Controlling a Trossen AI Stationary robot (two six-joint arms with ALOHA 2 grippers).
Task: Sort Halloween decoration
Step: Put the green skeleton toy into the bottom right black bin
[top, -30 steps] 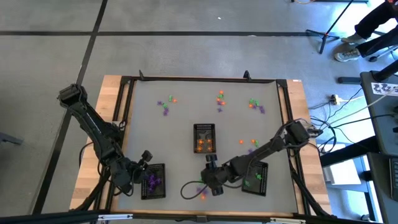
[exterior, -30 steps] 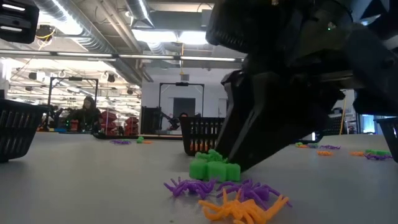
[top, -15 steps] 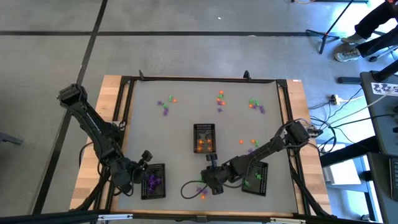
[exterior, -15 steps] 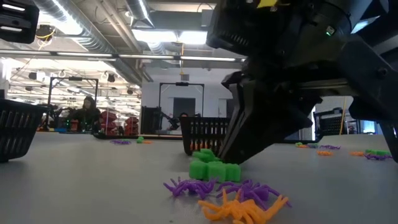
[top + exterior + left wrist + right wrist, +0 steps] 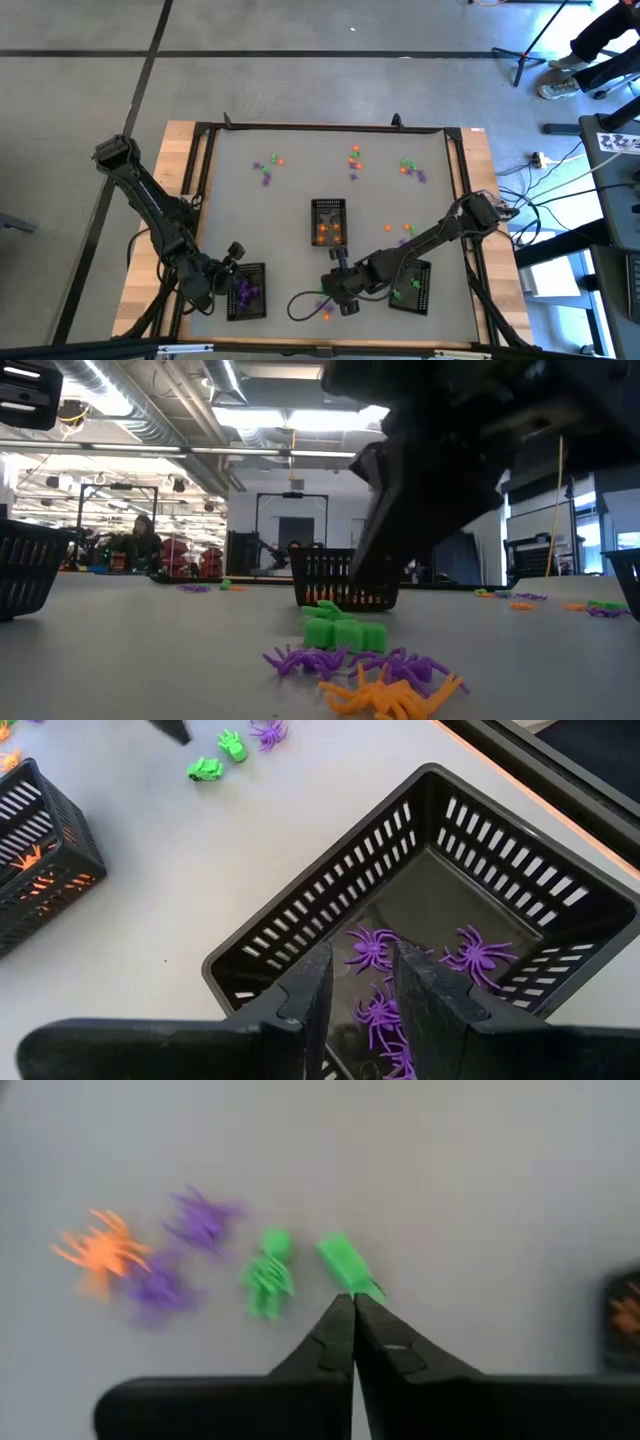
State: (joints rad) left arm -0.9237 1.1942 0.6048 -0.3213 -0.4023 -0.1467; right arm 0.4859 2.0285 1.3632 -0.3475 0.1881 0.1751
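Note:
Near the table's front edge lies a small heap of Halloween decoration: two green trinkets [image 5: 343, 632] [image 5: 268, 1285], purple spiders [image 5: 350, 660] and an orange spider [image 5: 395, 695], all flat on the table. My right gripper [image 5: 352, 1302] [image 5: 338, 288] hangs shut just above and beside the green ones, with nothing between its fingers. My left gripper [image 5: 360, 990] [image 5: 228, 262] stands open over the front-left black tray [image 5: 330, 870], which holds purple spiders [image 5: 372, 948].
A black tray with orange trinkets [image 5: 329, 222] stands mid-table. Another, with green ones [image 5: 410, 288], sits front right under my right arm. Loose trinkets lie scattered toward the far edge [image 5: 265, 170] [image 5: 355, 158] [image 5: 410, 168] and right of centre [image 5: 400, 230].
My right gripper has risen from the green trinkets. They stay on the table where they were. The left arm has kept still.

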